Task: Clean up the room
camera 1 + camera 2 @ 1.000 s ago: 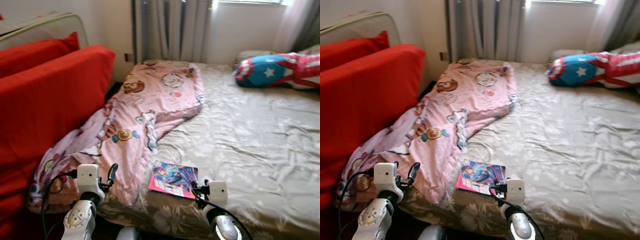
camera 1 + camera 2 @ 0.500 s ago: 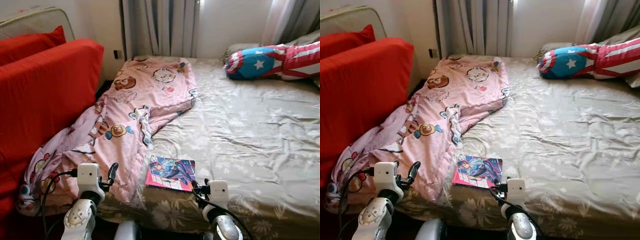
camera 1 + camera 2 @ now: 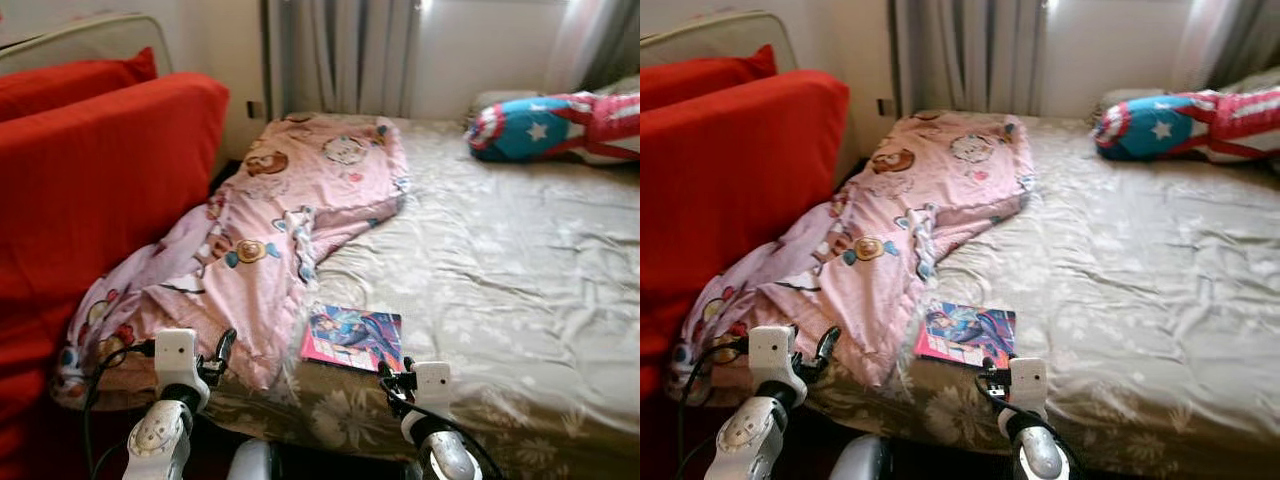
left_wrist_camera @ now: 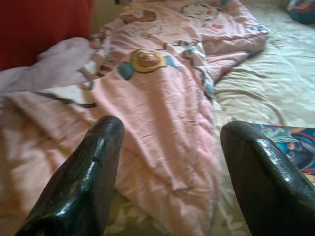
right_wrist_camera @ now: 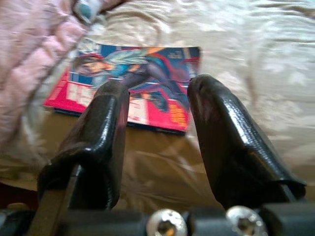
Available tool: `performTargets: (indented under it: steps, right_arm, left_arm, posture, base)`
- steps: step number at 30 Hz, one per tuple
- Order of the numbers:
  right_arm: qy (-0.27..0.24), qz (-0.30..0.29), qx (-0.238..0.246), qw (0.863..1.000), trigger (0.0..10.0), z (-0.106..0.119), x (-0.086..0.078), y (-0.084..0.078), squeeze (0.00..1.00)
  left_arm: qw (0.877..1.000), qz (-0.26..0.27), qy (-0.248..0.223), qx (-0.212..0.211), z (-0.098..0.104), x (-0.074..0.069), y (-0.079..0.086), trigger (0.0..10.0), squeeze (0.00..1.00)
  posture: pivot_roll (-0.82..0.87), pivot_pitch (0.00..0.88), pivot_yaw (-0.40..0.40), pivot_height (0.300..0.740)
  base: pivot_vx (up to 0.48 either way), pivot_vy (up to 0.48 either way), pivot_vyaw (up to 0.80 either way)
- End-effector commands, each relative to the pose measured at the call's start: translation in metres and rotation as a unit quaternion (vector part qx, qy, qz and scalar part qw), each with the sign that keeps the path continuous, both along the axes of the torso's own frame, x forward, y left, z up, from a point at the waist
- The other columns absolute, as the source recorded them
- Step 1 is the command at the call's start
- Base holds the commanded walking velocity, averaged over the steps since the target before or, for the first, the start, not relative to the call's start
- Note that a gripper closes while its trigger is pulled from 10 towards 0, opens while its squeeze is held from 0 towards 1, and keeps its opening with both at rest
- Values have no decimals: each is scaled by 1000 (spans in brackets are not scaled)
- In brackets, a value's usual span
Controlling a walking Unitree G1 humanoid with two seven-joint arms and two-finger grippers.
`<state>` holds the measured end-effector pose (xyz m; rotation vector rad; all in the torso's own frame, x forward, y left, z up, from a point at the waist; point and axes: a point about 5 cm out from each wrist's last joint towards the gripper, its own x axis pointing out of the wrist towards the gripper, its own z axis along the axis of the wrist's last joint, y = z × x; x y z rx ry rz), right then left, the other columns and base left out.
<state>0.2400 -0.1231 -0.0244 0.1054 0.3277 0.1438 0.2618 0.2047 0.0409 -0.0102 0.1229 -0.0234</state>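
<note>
Bed with a book near its front edge, both grippers held low before it.

A book is seen flat on the bed, just right of a pink blanket. The right gripper is held released near the book; the left gripper is released over the blanket. A red sofa stands left.
</note>
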Motion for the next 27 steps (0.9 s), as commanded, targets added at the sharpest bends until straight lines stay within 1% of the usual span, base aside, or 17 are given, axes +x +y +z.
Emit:
performTargets:
  steps: [1,5,12,27]
  right_arm:
    - [-8,8,-3,1000,10000,3,2,3,0]
    - [-1,3,2,1000,10000,1,2,3,0]
    - [-2,-3,11,1000,10000,2,2,2,0]
    - [-1,10,24,1000,10000,2,4,7,0]
  left_arm:
    - [1000,0,-6,-1,2,2,1,10000,0]
    - [1000,0,-6,-1,2,2,2,10000,0]
    - [1000,-1,-4,0,1,2,3,10000,0]
    - [1000,1,-6,-1,0,3,4,10000,0]
  posture:
    - [46,0,3,621]
    - [48,0,3,621]
    - [48,0,3,621]
    - [52,0,1,621]
  base:
    - [0,0,800]
    - [0,0,688]
    - [0,0,0]
    - [266,0,0]
